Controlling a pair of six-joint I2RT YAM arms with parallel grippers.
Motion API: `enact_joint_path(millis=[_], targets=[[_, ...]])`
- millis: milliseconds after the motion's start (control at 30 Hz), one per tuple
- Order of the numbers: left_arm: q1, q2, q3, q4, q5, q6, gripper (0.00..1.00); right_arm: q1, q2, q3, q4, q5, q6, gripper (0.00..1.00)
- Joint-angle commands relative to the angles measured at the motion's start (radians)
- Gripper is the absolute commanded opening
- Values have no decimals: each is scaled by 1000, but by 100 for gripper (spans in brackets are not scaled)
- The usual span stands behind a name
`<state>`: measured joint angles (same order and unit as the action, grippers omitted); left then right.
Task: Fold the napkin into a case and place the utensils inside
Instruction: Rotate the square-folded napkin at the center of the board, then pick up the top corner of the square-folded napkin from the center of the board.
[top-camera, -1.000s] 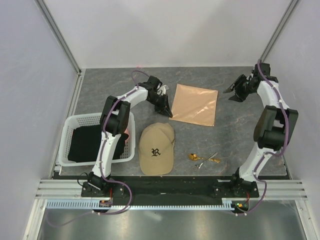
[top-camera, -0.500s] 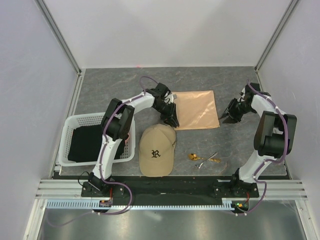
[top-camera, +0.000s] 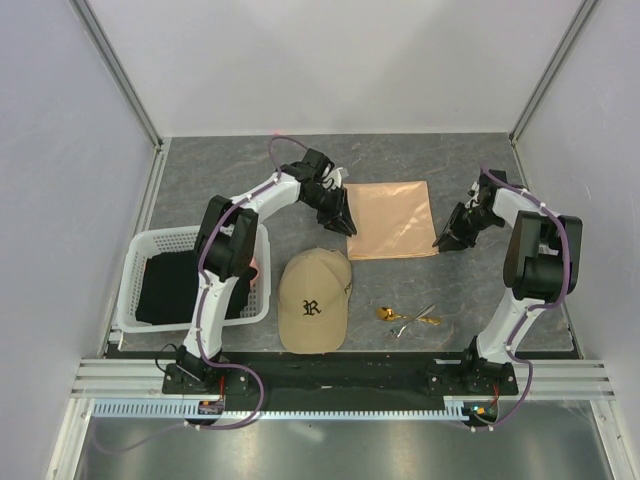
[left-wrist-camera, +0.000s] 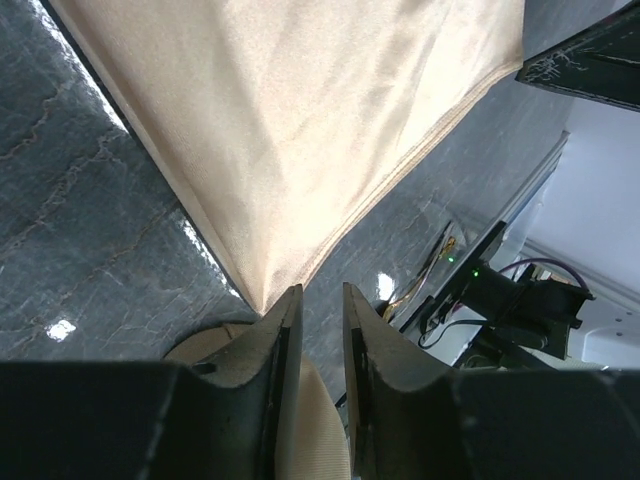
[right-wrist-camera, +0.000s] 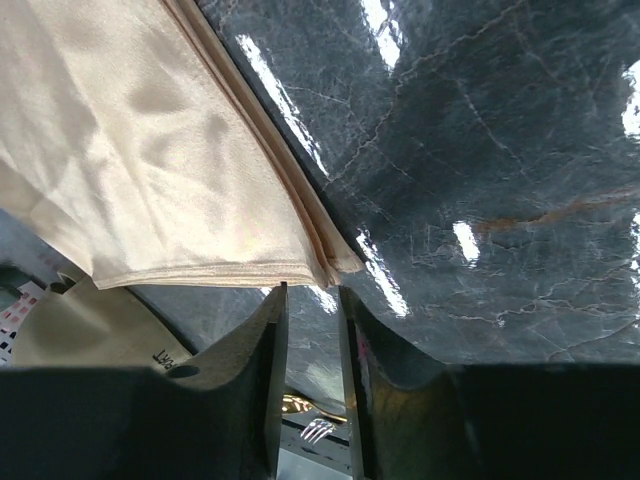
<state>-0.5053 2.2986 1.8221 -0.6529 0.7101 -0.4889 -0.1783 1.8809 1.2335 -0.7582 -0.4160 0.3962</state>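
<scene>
**Napkin: flat on the counter, one pincer at each near corner**

- Napkin (top-camera: 392, 218): peach-orange cloth lying flat right of the counter's (top-camera: 220, 170) centre, nearer the far edge than the near one. The right wrist view shows two stacked hemmed layers along one edge.
- Left pincer (top-camera: 345, 225): at the napkin's near-left corner. Its fingers (left-wrist-camera: 270, 350) are narrowly parted with bare counter between them, and the cloth's corner lies just off one tip.
- Right pincer (top-camera: 441, 241): at the napkin's near-right corner. Its fingers (right-wrist-camera: 262, 340) are likewise slightly parted and pinch nothing, with the corner just beyond the tips.
- Utensils (top-camera: 408, 317): a gold spoon and silvery pieces in a loose cluster near the near edge, well apart from the napkin.
- Tan cap (top-camera: 313, 298): just left of the utensils, near the near edge.
- White basket (top-camera: 130, 275): near-left corner, holding a black cloth (top-camera: 178, 285).
</scene>
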Motion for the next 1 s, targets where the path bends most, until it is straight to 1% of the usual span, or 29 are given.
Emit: enact_joint_path(millis=[0, 100, 200, 600, 967], targets=[[13, -76, 19, -2, 11, -16, 28, 7, 4, 46, 23, 19, -8, 32], [20, -80, 19, -4, 12, -13, 27, 5, 6, 50, 26, 34, -7, 28], [27, -82, 26, -2, 17, -14, 27, 8, 14, 67, 26, 29, -7, 27], [42, -90, 43, -4, 31, -31, 27, 10, 27, 63, 25, 25, -14, 27], [48, -114, 31, -4, 25, -24, 31, 17, 32, 47, 25, 40, -27, 27]])
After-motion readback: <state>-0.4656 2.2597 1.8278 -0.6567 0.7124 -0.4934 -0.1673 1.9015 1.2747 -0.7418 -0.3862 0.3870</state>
